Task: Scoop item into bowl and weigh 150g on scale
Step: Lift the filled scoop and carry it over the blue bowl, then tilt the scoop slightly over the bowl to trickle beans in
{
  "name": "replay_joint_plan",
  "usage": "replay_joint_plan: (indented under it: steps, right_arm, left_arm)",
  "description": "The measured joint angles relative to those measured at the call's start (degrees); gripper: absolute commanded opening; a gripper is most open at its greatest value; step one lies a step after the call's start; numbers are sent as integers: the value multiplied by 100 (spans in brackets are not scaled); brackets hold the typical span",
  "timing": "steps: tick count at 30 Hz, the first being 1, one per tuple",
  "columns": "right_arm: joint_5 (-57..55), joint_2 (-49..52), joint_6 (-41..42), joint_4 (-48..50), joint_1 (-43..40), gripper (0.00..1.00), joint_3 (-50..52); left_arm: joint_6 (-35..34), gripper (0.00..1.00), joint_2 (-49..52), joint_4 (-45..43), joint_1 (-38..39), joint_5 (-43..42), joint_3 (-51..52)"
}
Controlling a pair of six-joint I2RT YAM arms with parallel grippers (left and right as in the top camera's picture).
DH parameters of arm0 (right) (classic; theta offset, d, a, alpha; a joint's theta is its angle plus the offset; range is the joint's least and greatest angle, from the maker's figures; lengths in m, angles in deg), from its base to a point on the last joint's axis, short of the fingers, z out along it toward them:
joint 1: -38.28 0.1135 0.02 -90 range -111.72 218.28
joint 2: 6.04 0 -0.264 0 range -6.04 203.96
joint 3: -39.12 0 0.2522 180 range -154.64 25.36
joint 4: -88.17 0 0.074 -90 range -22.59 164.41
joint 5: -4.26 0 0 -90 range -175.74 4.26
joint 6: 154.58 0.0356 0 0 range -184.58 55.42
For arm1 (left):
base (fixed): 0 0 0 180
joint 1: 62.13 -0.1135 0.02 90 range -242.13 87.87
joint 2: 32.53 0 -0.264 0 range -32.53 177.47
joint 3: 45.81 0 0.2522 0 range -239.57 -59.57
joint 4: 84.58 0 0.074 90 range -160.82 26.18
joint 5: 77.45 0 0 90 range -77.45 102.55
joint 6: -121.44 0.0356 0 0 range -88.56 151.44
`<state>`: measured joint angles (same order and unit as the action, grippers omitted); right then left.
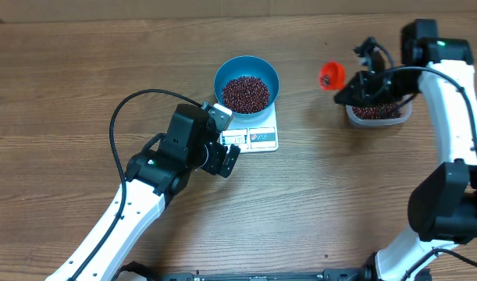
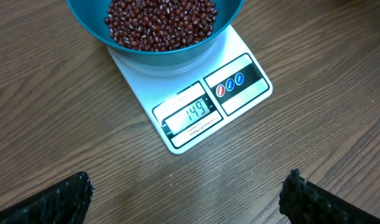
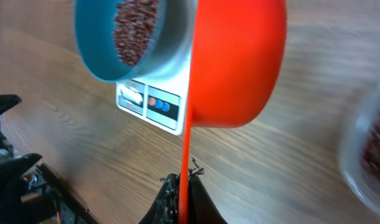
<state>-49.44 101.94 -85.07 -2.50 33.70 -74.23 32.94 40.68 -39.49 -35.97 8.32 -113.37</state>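
Note:
The blue bowl (image 1: 247, 69) sits on the white scale (image 1: 258, 138) with a heap of dark red-brown beans (image 1: 246, 94) in it. In the left wrist view the scale (image 2: 239, 93) shows 149 on its display below the bowl (image 2: 158, 53). My left gripper (image 2: 186, 190) hovers open over bare wood just in front of the scale, nothing between its fingers. To the right of the bowl, my right gripper (image 3: 185, 183) is shut on the thin handle of an orange scoop (image 3: 236, 62), which is raised above the table (image 1: 330, 76).
A clear plastic container (image 1: 379, 114) with more beans stands at the back right, under the right arm. My left arm (image 1: 152, 176) runs from the front left up to the scale. A black cable loops over the wood left of the bowl.

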Motion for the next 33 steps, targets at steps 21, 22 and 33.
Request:
replay_joint_plan:
  steps: [21, 22, 33]
  right_arm:
    - [-1237, 0, 909, 1220, 2199, 4, -37]
    - [-1327, 0, 962, 1248, 2247, 4, -37]
    - [-1692, 0, 1158, 1351, 2411, 4, -37]
  left_arm:
    - [0, 100, 0, 0, 0, 0, 0]
    - [0, 100, 0, 0, 0, 0, 0]
    - [0, 100, 0, 0, 0, 0, 0]
